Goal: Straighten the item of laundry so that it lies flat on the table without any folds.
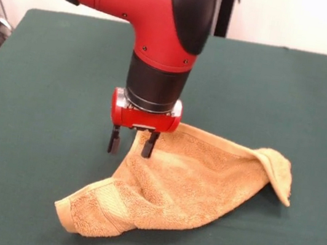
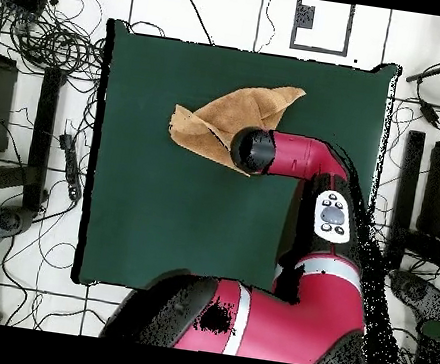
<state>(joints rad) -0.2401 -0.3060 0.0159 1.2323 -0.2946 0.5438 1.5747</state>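
Observation:
The golden-orange towel (image 1: 184, 185) lies crumpled and folded on the dark green table (image 1: 46, 79), with a woven band at its near left corner and a raised fold at its right end. In the overhead view the towel (image 2: 228, 121) shows as a folded wedge on the table (image 2: 158, 222). My gripper (image 1: 131, 143) hangs straight down at the towel's far left edge. Its two black fingers (image 1: 114, 141) are fully open and hold nothing; one is just at the cloth's edge. In the overhead view the arm's wrist (image 2: 254, 150) covers the gripper.
Cables and stands (image 2: 43, 34) lie on the floor round the table in the overhead view. The red arm (image 2: 308, 233) reaches in over the table's right side there.

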